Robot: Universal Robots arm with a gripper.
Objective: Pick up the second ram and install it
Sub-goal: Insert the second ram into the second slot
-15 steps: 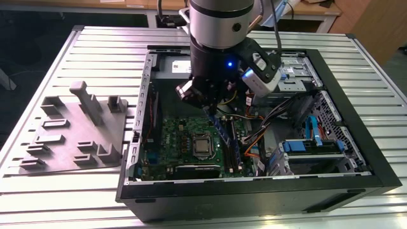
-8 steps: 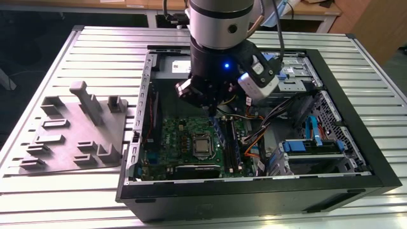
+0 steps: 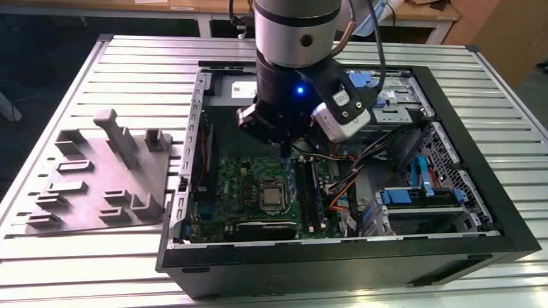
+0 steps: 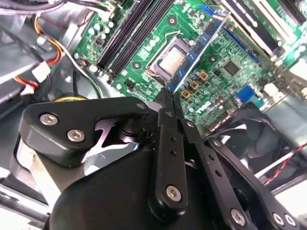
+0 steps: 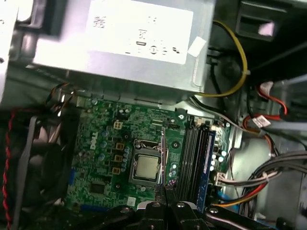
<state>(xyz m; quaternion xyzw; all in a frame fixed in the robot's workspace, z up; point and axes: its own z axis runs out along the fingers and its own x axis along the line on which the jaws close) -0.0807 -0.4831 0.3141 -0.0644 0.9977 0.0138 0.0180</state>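
Closest in, my black metal gripper (image 4: 168,98) is clamped on the second ram (image 4: 201,48), a thin dark-blue memory stick with small black chips, pinched between the fingertips. It hangs over the silver processor socket (image 5: 146,166) of the green motherboard (image 5: 100,143), just beside the black memory slots (image 5: 192,153). I judge it light, stiff and fragile, best held by its bare edges, off the chips and contacts. On the grey metal box, a white label (image 5: 139,28) carries print too small to read.
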